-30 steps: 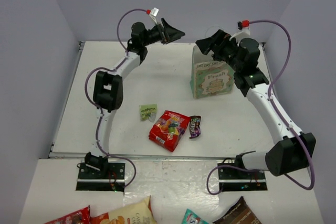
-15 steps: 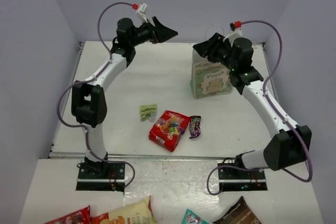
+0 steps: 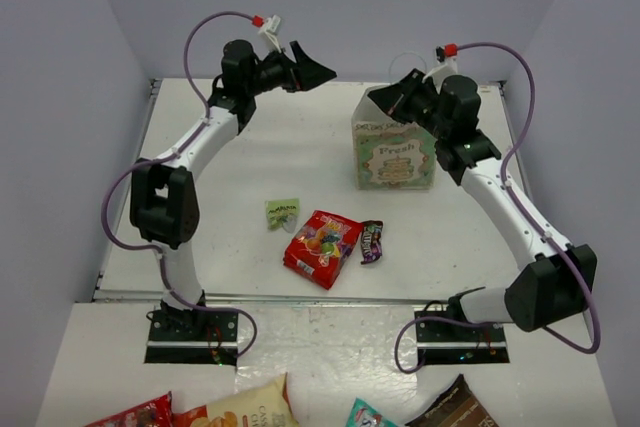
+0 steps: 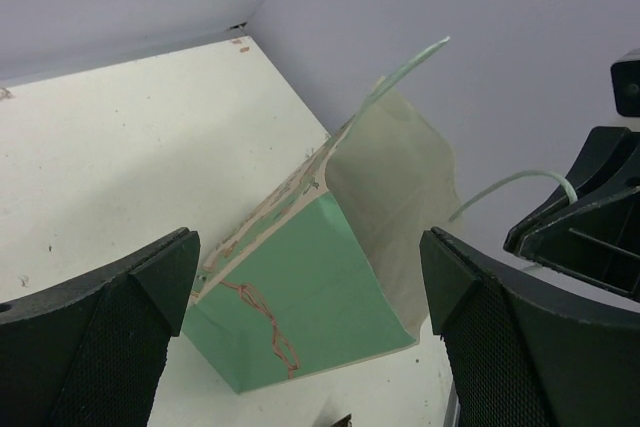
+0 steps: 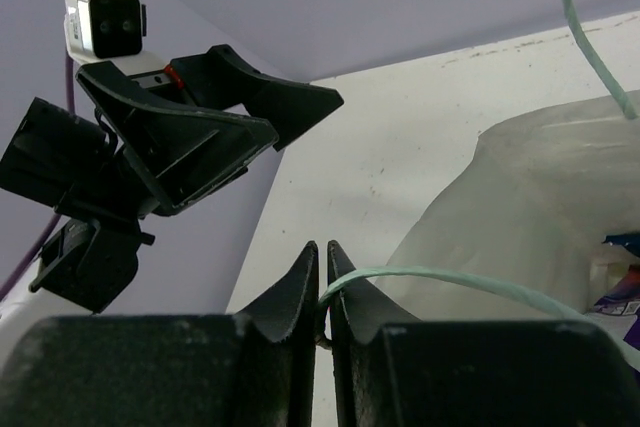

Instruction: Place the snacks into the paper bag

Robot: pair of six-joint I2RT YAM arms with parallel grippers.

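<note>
Paper bag: right gripper jaws pinch loop handle, best lifted gently to avoid tearing; left gripper jaws spread, empty.

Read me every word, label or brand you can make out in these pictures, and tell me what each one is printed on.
"Fresh": on the mint-green panel of the paper bag.
Small line above it on the same panel: too small to read.
Print on the red candy bag: blurred.
Dark lettering on the tiny green packet: too small.
Print on the dark brown packet: blurred.
Print on the yellow-orange chip bag: blurred.
</note>
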